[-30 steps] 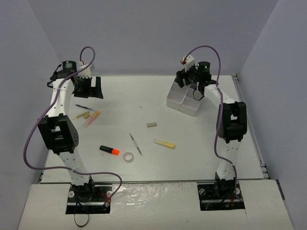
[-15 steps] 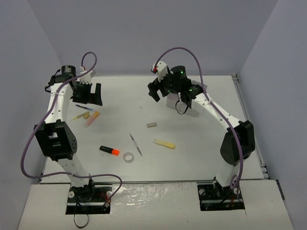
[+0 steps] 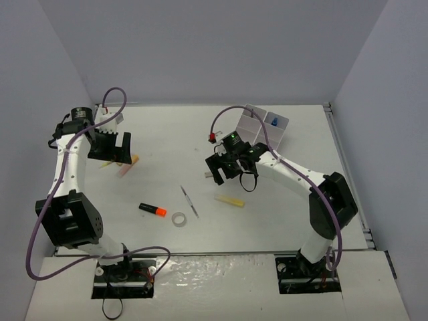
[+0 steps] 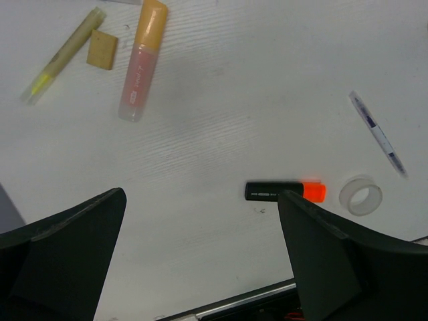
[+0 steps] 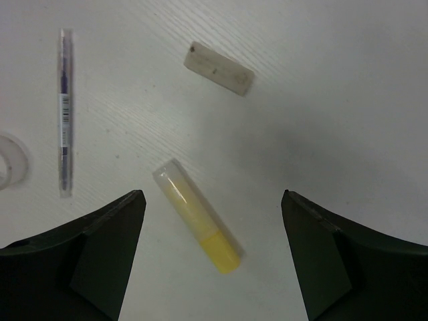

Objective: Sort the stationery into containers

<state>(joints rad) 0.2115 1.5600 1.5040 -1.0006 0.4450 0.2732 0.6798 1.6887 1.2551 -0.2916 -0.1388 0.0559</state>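
Right gripper (image 5: 211,195) hung low over the white table (image 3: 287,194), fingers spread wide, nothing held. The rounded yellow bar (image 5: 197,224) is seen flat on the table beneath the gap, slanted across it rather than square to the closing line. Left gripper (image 4: 200,192) likewise spread and empty, to the left of the black marker with orange cap (image 4: 284,191).

Risks, as judged:
- A pinch made on the slant could be expected to pivot or roll the bar out, since its body looks round and smooth.
- If the descent is off-centre, a fingertip may be set down on the bar itself.
- The small grey block (image 5: 219,69) and thin grey stick (image 5: 64,110) are near enough to be brushed in a wide sweep. The clear tape ring (image 5: 8,160) lies beyond the stick.
- The white square plastic tray (image 3: 251,124), four-compartment and thin-walled, is placed well apart at the far side, with a blue-capped bottle (image 3: 275,122) in one compartment. Its wall could be caught by a low carry.

Bar's look: pale and translucent at one end, solid yellow at the other, ends rounded, no marking made out.
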